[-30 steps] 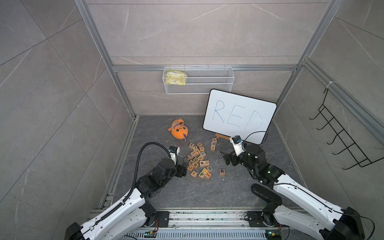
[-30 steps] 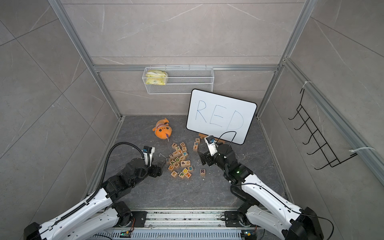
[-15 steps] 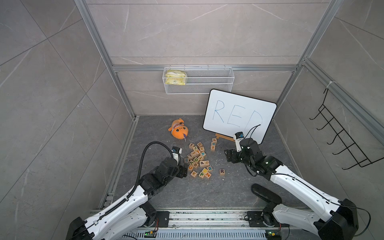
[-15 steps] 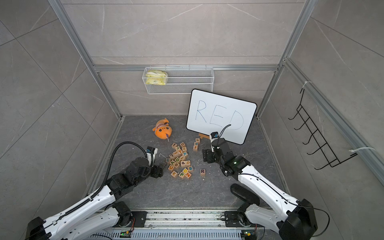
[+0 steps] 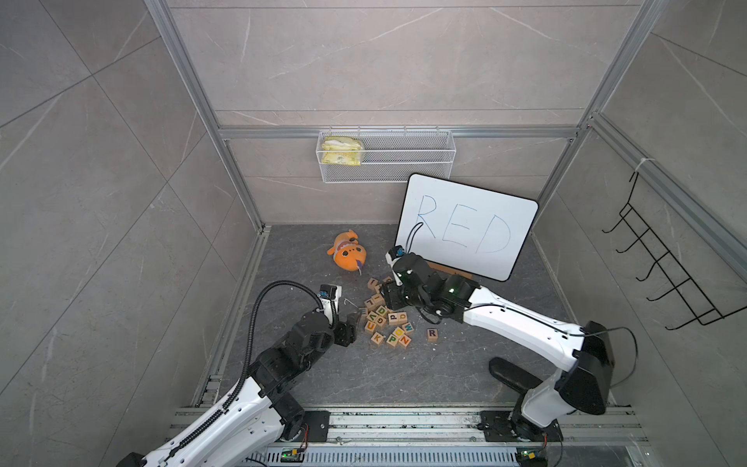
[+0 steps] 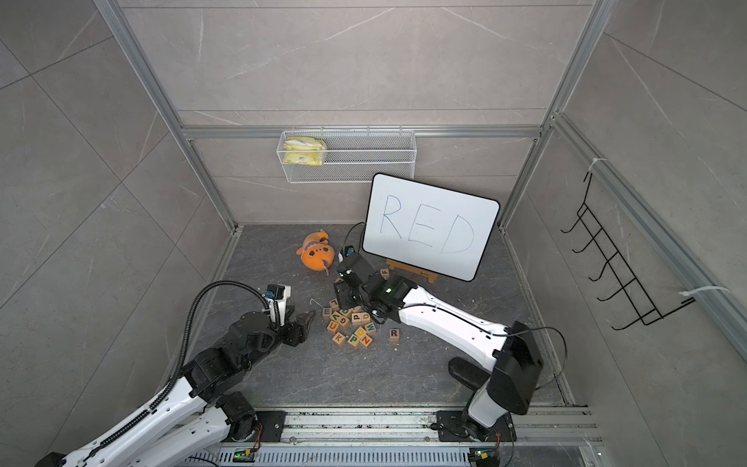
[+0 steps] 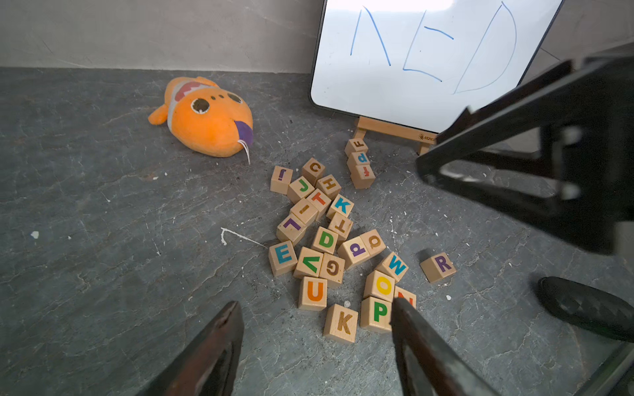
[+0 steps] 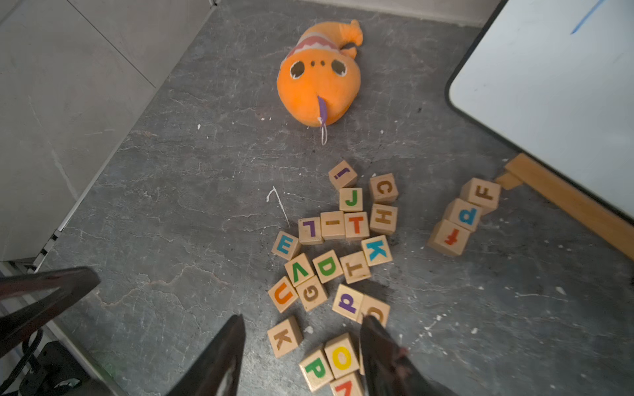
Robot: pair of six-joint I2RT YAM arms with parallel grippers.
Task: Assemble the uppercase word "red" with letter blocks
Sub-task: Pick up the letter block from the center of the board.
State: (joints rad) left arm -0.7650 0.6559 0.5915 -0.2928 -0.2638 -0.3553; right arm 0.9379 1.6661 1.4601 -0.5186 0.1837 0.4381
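The letter blocks lie in a loose pile of wooden cubes on the grey floor. The green D [image 7: 325, 240] sits mid-pile, also seen in the right wrist view [image 8: 327, 265]. A teal-blue E [image 7: 283, 255] lies at the pile's left edge [image 8: 285, 245]. The purple R [image 5: 432, 334] stands alone, right of the pile [image 7: 441, 265]. My left gripper [image 7: 315, 305] is raised at the pile's left side, open and empty [image 6: 309, 317]. My right gripper [image 8: 302, 320] hangs over the pile's far side, jaws apart, holding nothing [image 6: 341, 299].
An orange plush fish [image 5: 348, 254] lies behind the pile. The white board [image 5: 465, 226] with RED leans on a wooden easel at back right. Cubes F, p and f [image 8: 459, 219] stand near the easel. A wire basket [image 5: 386, 159] hangs on the back wall.
My right arm swung left, from beside the easel to above the pile, its jaws narrowing. The left gripper's jaws also narrowed and it edged up and slightly away from the pile.
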